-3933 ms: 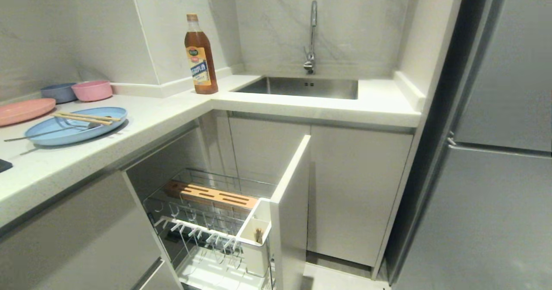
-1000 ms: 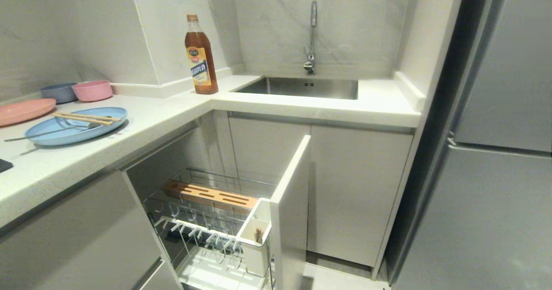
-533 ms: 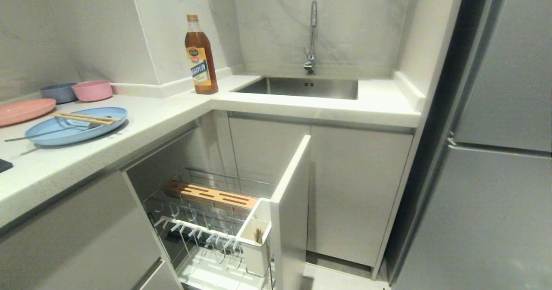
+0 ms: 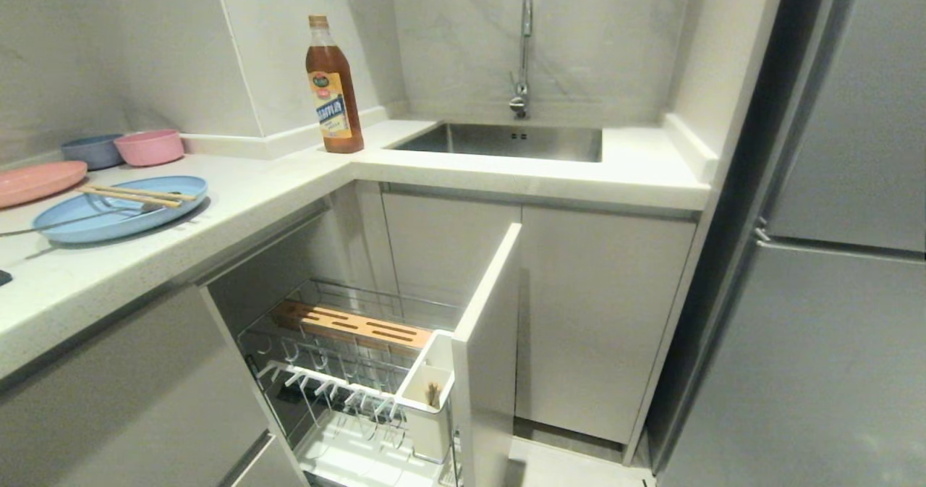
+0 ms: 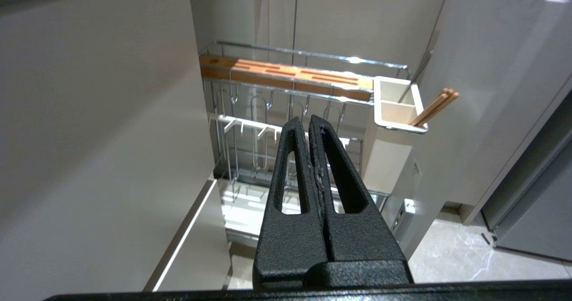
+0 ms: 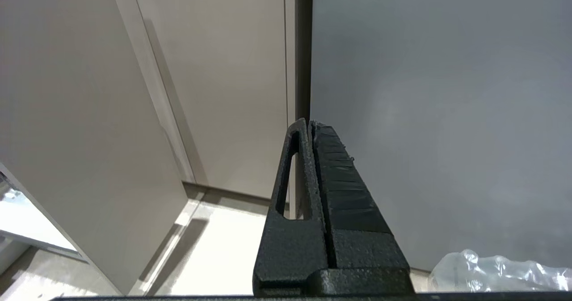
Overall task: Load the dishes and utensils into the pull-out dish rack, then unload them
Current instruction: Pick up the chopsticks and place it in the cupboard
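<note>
The whole head view shifts slightly, so the camera moved, not the things. Both the left claw (image 5: 309, 121) and the right claw (image 6: 309, 124) are clenched and empty, the chrome wire pull-out dish rack (image 5: 286, 113) just beyond the left one; loading looks unstarted.

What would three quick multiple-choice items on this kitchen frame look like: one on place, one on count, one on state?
1. Where do the loose chopsticks on the counter lie?
A. in the sink
B. across the blue plate
C. on the floor

2. How many pink dishes stand on the counter?
A. none
B. two
C. four

3. How is the dish rack?
A. pulled out
B. pushed in
C. lifted onto the counter

Answers:
1 B: they rest across the blue plate, beside the spoon.
2 B: a pink bowl and a pink plate.
3 A: the dish rack and its front panel stand out from the cabinet, and its white box holds another pair of chopsticks.
</note>
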